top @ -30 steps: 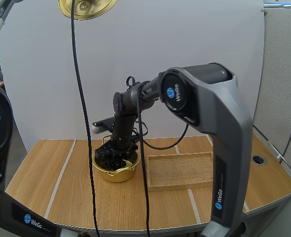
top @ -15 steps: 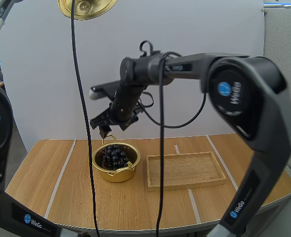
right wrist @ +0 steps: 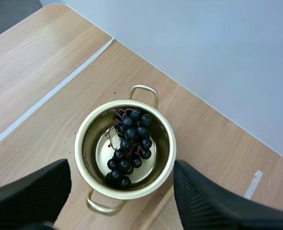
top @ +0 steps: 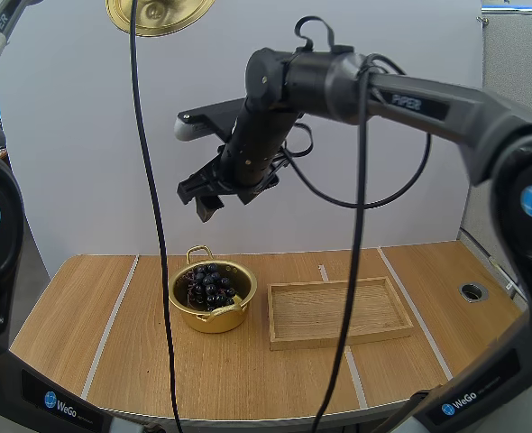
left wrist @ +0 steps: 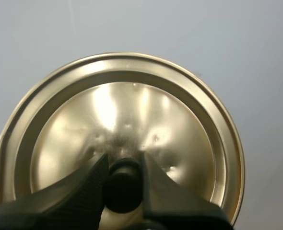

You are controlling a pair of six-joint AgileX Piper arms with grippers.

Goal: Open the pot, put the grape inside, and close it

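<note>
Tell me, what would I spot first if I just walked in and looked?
A shiny gold pot sits on the wooden table with a bunch of dark grapes lying inside it, lid off. The gold lid is held high in the air, the left pincer pinching its black knob. The right pincer hangs open above the pot.

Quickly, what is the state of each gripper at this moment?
Left gripper: shut on the lid, pinching its knob.
Right gripper: open, holding nothing, above the pot with the grapes inside.
</note>
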